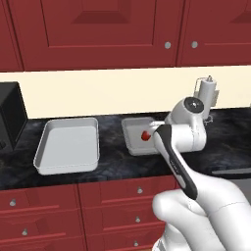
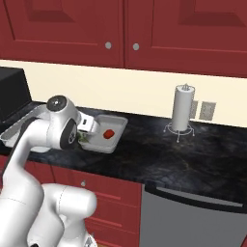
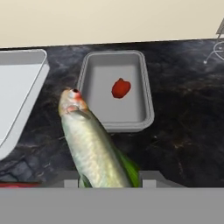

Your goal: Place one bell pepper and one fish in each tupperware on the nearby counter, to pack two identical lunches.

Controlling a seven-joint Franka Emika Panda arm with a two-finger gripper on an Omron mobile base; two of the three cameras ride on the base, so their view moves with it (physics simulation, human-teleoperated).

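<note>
My gripper is shut on a silvery-tan fish, which hangs over the black counter with its head toward the near left corner of a grey tupperware. One red bell pepper lies in that tray. The other tupperware stands to its left with nothing in the part I can see. From the base views, the hand hovers by the front edge of the tray with the pepper, and the left tupperware is empty.
A black toaster oven stands at the counter's left end. A paper towel holder is at the back right, near a wall outlet. Dark-red drawers run below the counter, and a grey appliance front sits at the lower right.
</note>
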